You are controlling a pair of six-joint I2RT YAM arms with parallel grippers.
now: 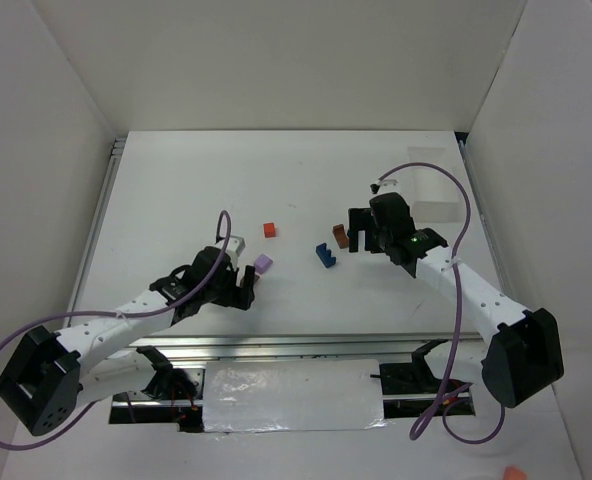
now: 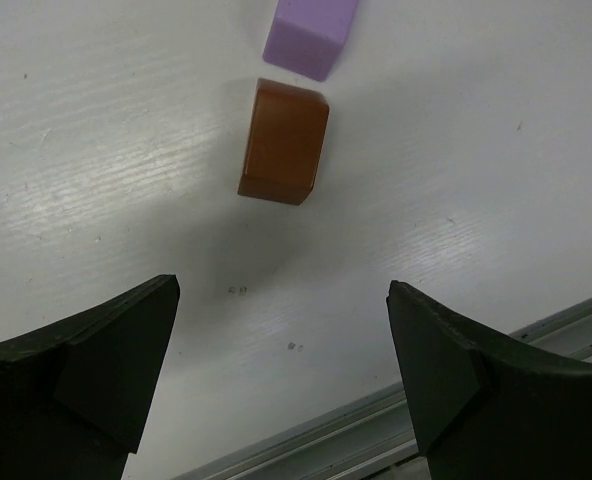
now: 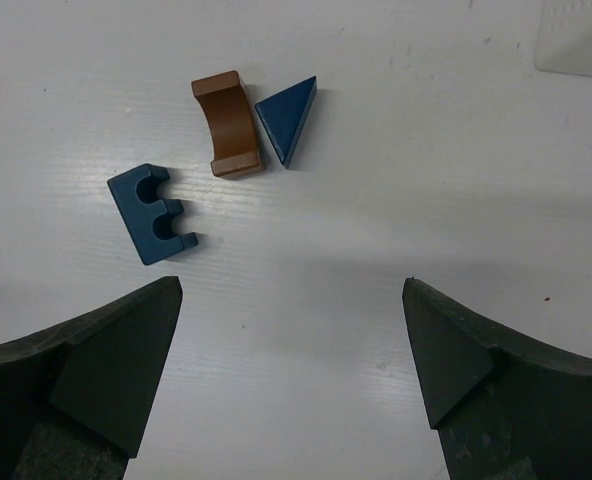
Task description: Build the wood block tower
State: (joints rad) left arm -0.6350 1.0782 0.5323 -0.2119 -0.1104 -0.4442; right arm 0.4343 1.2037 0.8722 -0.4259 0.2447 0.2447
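The wood blocks lie scattered flat on the white table, none stacked. A pale purple block (image 1: 263, 264) (image 2: 311, 35) and a brown-orange block (image 2: 284, 142) lie just ahead of my left gripper (image 1: 246, 288) (image 2: 281, 292), which is open and holds nothing. A blue notched block (image 1: 324, 254) (image 3: 154, 213), a brown arch (image 1: 341, 236) (image 3: 229, 125) and a blue triangle (image 3: 288, 118) lie ahead of my right gripper (image 1: 364, 238) (image 3: 291, 288), also open with nothing in it. A red block (image 1: 269, 229) sits alone between the two groups.
A clear plastic tray (image 1: 428, 196) (image 3: 579, 35) stands at the back right, behind the right arm. The table's metal front rail (image 1: 276, 345) (image 2: 396, 425) runs close behind the left gripper. White walls enclose the table on three sides.
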